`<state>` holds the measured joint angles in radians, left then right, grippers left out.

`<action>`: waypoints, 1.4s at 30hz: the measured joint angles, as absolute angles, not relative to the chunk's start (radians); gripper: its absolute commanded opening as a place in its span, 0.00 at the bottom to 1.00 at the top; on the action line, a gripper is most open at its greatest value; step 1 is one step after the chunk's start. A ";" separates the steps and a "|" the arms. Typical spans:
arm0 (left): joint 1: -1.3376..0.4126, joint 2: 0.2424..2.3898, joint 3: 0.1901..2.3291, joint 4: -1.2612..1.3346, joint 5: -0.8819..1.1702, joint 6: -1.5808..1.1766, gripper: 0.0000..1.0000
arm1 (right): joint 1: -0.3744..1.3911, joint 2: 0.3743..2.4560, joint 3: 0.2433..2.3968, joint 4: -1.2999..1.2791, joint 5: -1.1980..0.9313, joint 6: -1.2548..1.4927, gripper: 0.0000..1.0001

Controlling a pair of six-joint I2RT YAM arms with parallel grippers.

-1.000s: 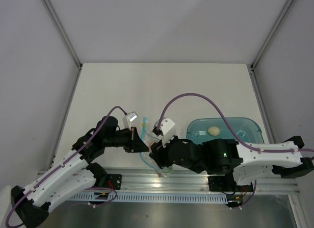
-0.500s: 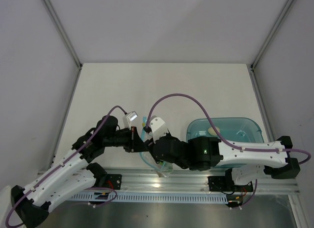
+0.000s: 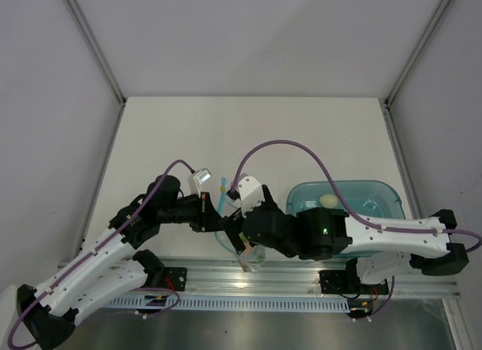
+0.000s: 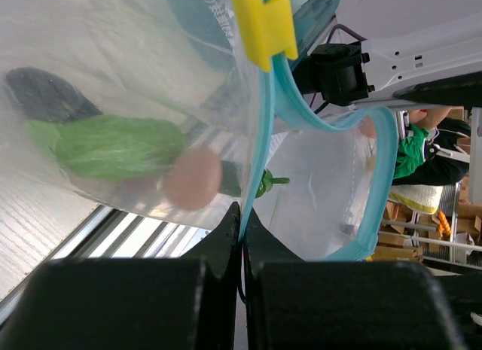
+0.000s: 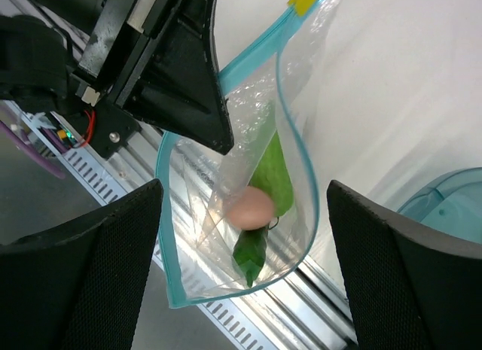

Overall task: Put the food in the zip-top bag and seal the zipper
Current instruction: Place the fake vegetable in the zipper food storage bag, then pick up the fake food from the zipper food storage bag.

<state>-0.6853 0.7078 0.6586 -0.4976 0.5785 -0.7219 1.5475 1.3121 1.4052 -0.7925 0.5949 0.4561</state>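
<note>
Spreads right gripper (image 5: 242,196) wider than a second ago, above the bag (image 4: 113,64). Pinches zipper (image 4: 265,124) tight in left gripper (image 4: 242,222). Holds pink egg (image 5: 250,207), cucumber (image 5: 275,173), pepper (image 5: 248,256) inside.

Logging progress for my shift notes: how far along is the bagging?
Done: cucumber, pink egg, pepper and eggplant are in the bag. In hand: the left hand pinches the zipper edge, holding the mouth open; the right hand is open and empty above it. Left: the cream egg in the tray, then sealing the zipper.
</note>
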 measured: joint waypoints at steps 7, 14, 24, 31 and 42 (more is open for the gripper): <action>-0.685 0.706 0.659 -0.498 0.579 -0.721 0.01 | 1.475 1.202 1.357 -0.791 0.641 0.534 0.88; -0.685 0.699 0.659 -0.507 0.577 -0.708 0.00 | 1.214 1.040 1.210 -0.839 0.719 0.755 0.86; -0.685 0.685 0.654 -0.511 0.574 -0.706 0.00 | 0.755 0.894 0.980 -0.923 0.685 1.042 0.81; -0.685 0.684 0.651 -0.511 0.575 -0.706 0.01 | 0.501 0.955 0.839 -0.903 0.544 1.140 0.80; -0.685 0.670 0.628 -0.496 0.576 -0.707 0.01 | 0.320 0.994 0.656 -0.725 0.331 1.138 0.77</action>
<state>-0.6853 0.6704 0.6285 -0.4961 0.5758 -0.7067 0.3202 0.9943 0.6556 -0.7254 0.3309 1.1378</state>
